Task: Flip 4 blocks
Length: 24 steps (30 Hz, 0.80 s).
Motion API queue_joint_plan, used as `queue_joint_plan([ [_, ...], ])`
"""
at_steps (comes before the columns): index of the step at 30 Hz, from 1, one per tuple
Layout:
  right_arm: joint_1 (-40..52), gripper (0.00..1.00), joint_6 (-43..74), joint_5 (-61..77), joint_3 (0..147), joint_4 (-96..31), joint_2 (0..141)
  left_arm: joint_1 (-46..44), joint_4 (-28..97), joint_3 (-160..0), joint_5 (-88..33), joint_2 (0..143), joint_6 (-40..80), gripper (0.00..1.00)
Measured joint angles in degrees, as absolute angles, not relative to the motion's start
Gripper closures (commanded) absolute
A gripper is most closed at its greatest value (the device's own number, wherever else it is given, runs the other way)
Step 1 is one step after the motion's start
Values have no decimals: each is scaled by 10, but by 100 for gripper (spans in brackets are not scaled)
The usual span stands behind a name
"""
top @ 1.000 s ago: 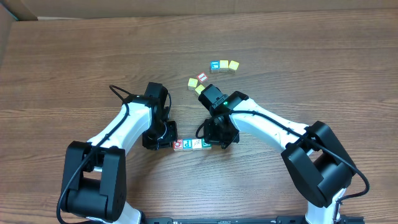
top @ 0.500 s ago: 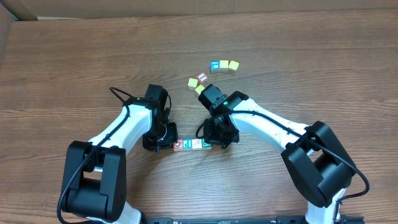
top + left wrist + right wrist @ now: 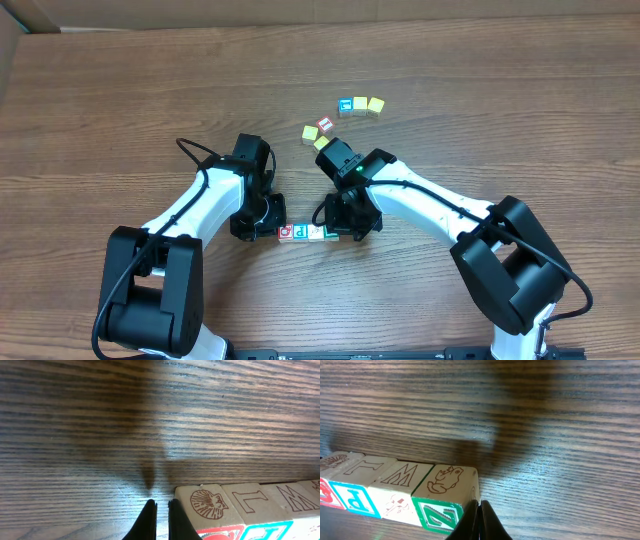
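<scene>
Flanking your 4 blocks [image 3: 395,485], left tool [image 3: 161,510] and right tool [image 3: 480,512] sit closed, empty; light, hard, probably slick: pinch opposite faces.

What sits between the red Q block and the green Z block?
The blue P block and a pale block, side by side; right wrist view shows it.

Wood-grain table [image 3: 480,90], row of four blocks [image 3: 301,232], loose cubes [image 3: 360,104] beyond.
</scene>
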State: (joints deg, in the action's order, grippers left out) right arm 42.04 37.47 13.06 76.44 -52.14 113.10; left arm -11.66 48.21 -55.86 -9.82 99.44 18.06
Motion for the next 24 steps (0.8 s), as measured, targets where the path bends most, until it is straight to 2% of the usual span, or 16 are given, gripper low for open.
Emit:
queue_joint_plan([
  [24,420,96,441,135,764,-530,1131,-117,438,-559,-98,994,176,96],
])
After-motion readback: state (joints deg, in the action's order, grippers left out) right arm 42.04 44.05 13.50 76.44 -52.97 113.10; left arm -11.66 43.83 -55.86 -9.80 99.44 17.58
